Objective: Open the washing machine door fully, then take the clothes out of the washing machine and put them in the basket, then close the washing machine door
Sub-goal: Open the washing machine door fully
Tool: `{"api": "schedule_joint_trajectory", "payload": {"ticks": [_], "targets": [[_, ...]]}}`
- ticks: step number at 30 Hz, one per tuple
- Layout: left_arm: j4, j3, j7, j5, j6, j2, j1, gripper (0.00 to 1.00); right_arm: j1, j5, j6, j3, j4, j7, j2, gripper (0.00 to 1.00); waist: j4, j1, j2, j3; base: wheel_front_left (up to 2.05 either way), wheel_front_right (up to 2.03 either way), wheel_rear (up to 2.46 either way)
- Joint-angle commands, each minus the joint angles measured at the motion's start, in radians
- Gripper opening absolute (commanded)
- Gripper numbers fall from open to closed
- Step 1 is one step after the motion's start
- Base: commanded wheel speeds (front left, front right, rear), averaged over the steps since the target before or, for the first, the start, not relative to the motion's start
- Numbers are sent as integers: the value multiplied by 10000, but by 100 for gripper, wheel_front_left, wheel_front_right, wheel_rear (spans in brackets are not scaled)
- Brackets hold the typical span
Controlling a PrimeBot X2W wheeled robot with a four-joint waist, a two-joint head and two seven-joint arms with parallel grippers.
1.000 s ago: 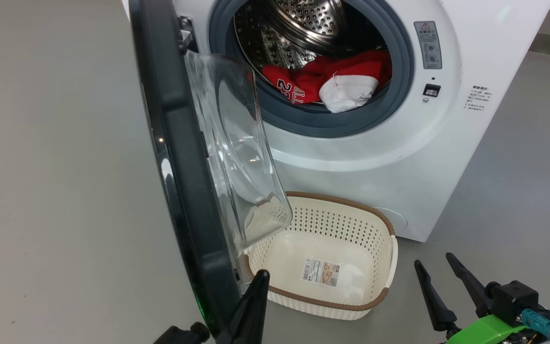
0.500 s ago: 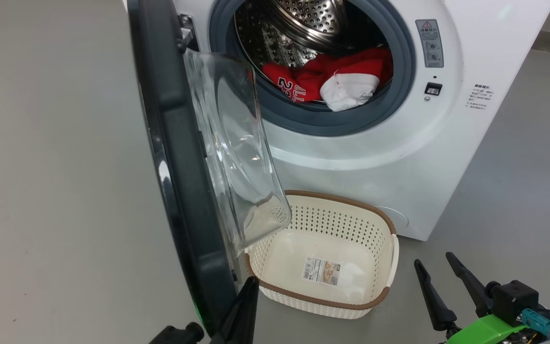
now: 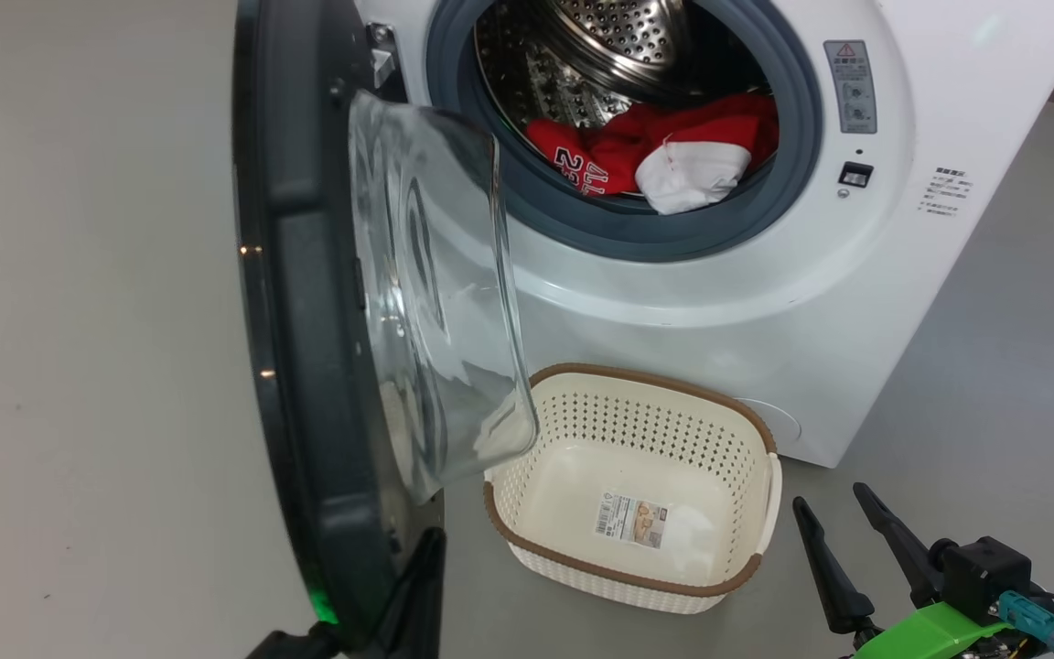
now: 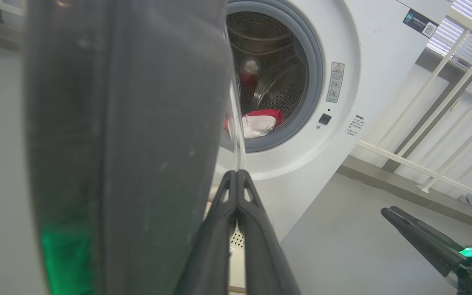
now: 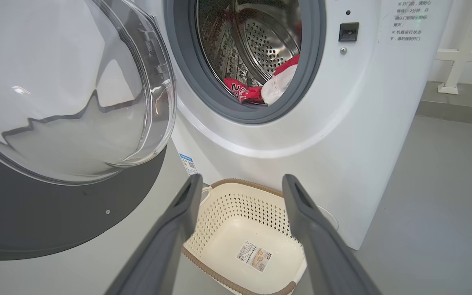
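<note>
The washing machine [image 3: 765,302] stands with its door [image 3: 307,366] swung out to the left, the clear glass bowl [image 3: 435,302] facing the drum. Red and white clothes [image 3: 655,156] lie at the drum's front lip. On the floor below the opening sits the cream basket [image 3: 655,377], holding nothing but its paper label. My left gripper [image 3: 426,549] is shut with nothing in it, lying against the inner side of the door's lower rim [image 4: 129,143]; its tips [image 4: 236,174] meet by the glass edge. My right gripper [image 3: 829,499] is open, right of the basket, pointing over the basket [image 5: 228,209] in its wrist view [image 5: 242,180].
Grey floor lies all round. A white railing [image 4: 445,123] runs along the wall to the right of the machine. The latch slot [image 3: 855,174] and warning labels sit on the machine's front, right of the opening.
The door has swung further out to the left, and my left gripper has gone left with it. The head camera has shifted a little. The right gripper has stayed put.
</note>
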Motion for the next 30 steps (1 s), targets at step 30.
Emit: {"api": "schedule_joint_trajectory", "payload": {"ticks": [30], "targets": [[-239,4829,-61,827,84,572,-362,0,-528,-218,62,367,-236,-93,-226,100,338,0,-1,490,0,0,0]]}}
